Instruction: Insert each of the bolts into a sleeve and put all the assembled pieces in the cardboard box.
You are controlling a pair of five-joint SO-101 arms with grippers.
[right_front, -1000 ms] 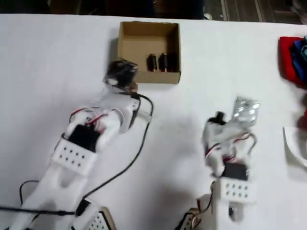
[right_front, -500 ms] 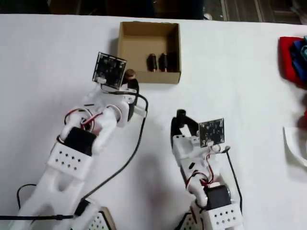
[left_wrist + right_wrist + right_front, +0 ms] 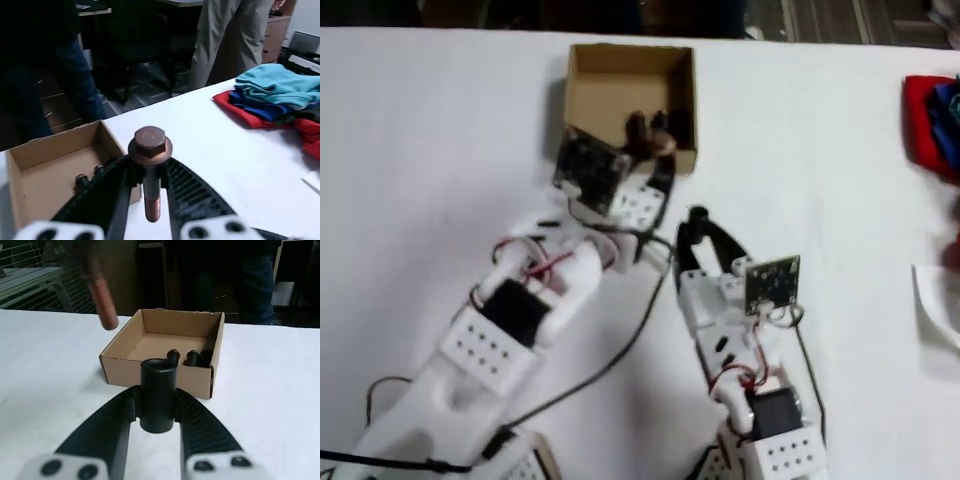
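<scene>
Both grippers loaded, just short of the open brown cardboard box (image 3: 605, 95).

Left gripper (image 3: 150, 169): clamped on a copper-coloured hex-head bolt (image 3: 150, 145), with the head proud of the fingers on one side and the shank sticking out on the other. The box lies just past this gripper and off to one side. Seen from above, the gripper hangs at the box's near wall. A pile of red and teal cloths (image 3: 280, 95) lies well beyond it on the white table (image 3: 800, 130).
Right gripper (image 3: 156, 396): clenched round a short black cylindrical sleeve (image 3: 158, 374), open end showing. The box is straight ahead of it, near but apart, with dark assembled pieces (image 3: 192, 358) in a row inside against the wall nearest the gripper. This gripper sits just behind and beside the left one. Bolt and sleeve are apart.
</scene>
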